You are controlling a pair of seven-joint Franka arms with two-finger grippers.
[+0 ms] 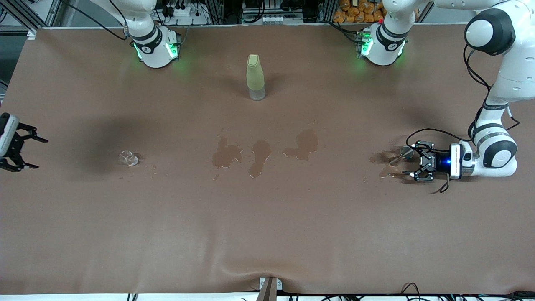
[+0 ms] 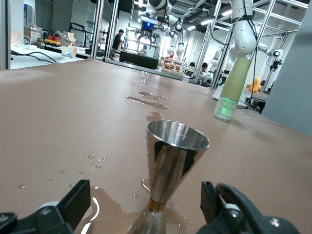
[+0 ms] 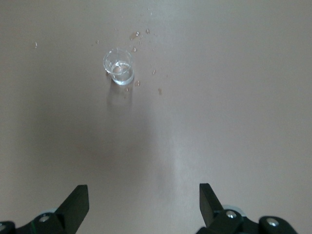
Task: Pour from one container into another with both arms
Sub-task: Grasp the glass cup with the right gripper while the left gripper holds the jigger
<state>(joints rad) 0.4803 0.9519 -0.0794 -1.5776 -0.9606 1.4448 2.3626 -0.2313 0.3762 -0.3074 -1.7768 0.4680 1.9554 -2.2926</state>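
I see a brown cloth [image 1: 267,234] covering the whole table, rippled at the near edge, with dark wet patches [image 1: 261,154] mid-table. Aluminium framing [image 2: 109,29] and ceiling strip lights [image 2: 217,20] fill the lab around it. Orange toys [image 1: 359,11] sit past the table's top edge.

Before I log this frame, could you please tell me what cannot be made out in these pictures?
- Metal jigger: its base is cut off by the left wrist view's edge; tiny in the front view.
- Clear glass: too small in the front view to tell whether it holds liquid.
- Right gripper: open, its arm cut off by the front view's edge.
- Bottle: its contents are hidden by its pale sleeve.
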